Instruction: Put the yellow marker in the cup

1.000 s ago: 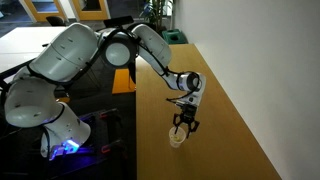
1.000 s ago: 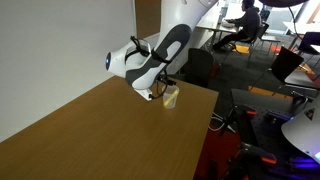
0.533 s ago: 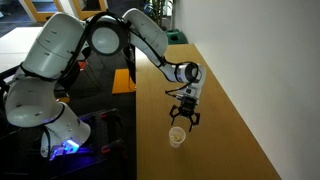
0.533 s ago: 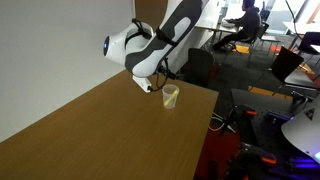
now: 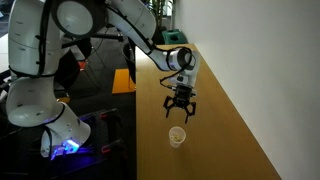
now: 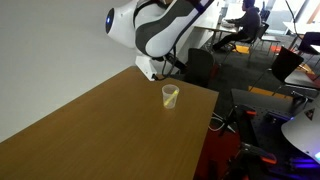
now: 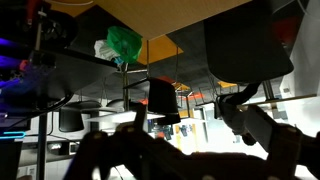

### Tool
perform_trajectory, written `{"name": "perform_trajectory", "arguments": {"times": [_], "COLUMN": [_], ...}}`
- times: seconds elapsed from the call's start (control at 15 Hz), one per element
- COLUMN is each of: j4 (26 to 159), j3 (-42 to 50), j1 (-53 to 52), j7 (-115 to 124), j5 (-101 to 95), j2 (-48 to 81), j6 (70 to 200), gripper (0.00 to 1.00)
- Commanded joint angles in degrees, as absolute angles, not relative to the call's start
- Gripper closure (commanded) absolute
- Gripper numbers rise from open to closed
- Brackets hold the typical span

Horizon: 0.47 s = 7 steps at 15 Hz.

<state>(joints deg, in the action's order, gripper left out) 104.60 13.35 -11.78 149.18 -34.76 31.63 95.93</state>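
Observation:
The cup (image 5: 177, 136) stands upright near the wooden table's edge, and it also shows in an exterior view (image 6: 170, 96). The yellow marker (image 6: 170, 92) shows as a yellow streak inside the cup; in the view from the robot's side it is too small to make out. My gripper (image 5: 181, 111) hangs well above the cup and slightly further along the table, with its fingers spread and nothing between them. In the view across the table the arm's body hides the fingers. The wrist view shows only dark finger shapes and the room, with neither cup nor marker.
The wooden table (image 5: 225, 140) runs along a white wall (image 6: 50, 50). Its open edge drops to a floor with the robot base and blue-lit gear (image 5: 65, 145). A black chair (image 6: 200, 65) and office desks stand beyond the table's end.
The gripper has risen from just over the cup to well above it, and the arm has lifted with it. The cup has stayed in place.

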Motion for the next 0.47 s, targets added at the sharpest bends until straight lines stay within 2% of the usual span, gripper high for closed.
{"name": "perform_trajectory", "arguments": {"times": [0.0, 0.07, 0.4], "j4": [108.6, 105.9, 106.7], "j3": [20.6, 17.0, 19.7], "j1": [-18.4, -15.0, -17.6], "j7": [149.2, 149.0, 149.0], "j5": [-32.9, -34.1, -33.7], "j2": [26.9, 29.8, 28.7], "j6": [97.3, 96.1, 96.1], "gripper": [0.00, 0.00, 0.00]}}
